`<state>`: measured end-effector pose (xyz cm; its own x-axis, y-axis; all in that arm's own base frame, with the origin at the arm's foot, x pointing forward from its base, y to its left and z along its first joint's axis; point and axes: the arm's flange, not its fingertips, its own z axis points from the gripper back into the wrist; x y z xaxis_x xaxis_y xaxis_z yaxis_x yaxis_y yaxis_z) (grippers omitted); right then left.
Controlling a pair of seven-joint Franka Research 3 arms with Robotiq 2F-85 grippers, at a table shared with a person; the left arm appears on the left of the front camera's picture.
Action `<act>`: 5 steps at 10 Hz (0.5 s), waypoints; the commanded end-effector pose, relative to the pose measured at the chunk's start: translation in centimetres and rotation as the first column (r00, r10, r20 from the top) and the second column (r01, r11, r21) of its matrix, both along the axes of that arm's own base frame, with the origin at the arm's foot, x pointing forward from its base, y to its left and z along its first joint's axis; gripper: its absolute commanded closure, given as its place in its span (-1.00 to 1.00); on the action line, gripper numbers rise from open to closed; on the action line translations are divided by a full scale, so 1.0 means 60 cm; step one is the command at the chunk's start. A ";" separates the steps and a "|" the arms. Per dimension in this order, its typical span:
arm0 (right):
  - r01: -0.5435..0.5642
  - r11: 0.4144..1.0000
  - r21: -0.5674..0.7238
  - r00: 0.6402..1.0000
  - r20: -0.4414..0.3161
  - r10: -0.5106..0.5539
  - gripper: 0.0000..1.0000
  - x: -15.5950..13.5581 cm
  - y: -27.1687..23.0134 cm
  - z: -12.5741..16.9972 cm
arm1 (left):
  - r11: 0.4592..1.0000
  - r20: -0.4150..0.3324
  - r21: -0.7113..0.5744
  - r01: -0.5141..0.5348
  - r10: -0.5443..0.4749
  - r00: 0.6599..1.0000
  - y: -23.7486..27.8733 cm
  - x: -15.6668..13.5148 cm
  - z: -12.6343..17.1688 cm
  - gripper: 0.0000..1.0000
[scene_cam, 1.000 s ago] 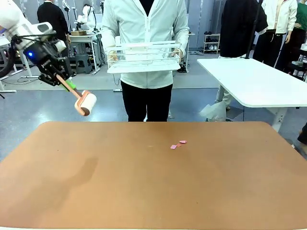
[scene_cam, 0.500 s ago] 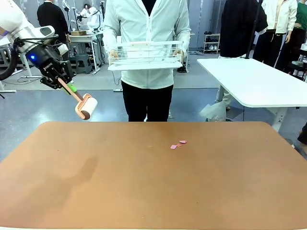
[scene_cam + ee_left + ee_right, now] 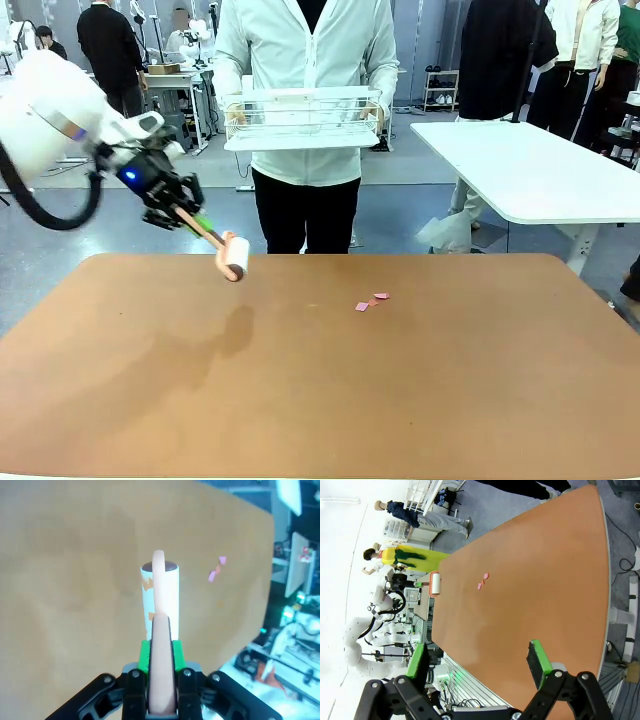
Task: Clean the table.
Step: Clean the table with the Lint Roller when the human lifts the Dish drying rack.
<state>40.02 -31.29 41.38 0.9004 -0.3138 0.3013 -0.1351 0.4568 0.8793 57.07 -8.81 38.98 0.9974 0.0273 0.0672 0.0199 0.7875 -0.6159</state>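
The reddish-brown table [image 3: 320, 390] spreads across the front view. A few small pink scraps [image 3: 371, 301] lie near its far middle; they also show in the left wrist view [image 3: 216, 570] and the right wrist view [image 3: 482, 581]. My left gripper [image 3: 185, 213] is shut on the peach handle of a lint roller [image 3: 236, 257], whose white roll hangs just above the table's far left part. The left wrist view shows the roller [image 3: 161, 592] straight ahead of the gripper [image 3: 161, 657], scraps to its right. My right gripper [image 3: 477, 667] stands open above the table's near edge.
A person at the far side holds a white wire rack [image 3: 302, 118] at chest height. A white-topped table [image 3: 530, 165] stands at the back right. Other people and benches stand farther back.
My left arm has swung right and down, carrying the lint roller from off the table's far left corner to just over its top, nearer the pink scraps.
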 end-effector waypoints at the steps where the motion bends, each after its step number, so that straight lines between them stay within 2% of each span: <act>1: 0.002 1.000 -0.006 1.000 -0.007 -0.002 -1.00 -0.002 0.002 0.005 | 0.998 0.083 -0.016 -0.056 0.057 0.995 -0.047 0.005 -0.015 0.63; 3: 0.002 1.000 -0.006 1.000 -0.007 -0.002 -1.00 -0.002 0.002 0.005 | 0.996 -0.009 -0.061 -0.068 0.068 0.998 -0.086 0.038 -0.042 0.63; 5: 0.002 1.000 -0.006 1.000 -0.007 -0.002 -1.00 -0.002 0.002 0.005 | 0.998 -0.033 -0.057 -0.013 0.011 0.999 -0.132 0.059 -0.060 0.63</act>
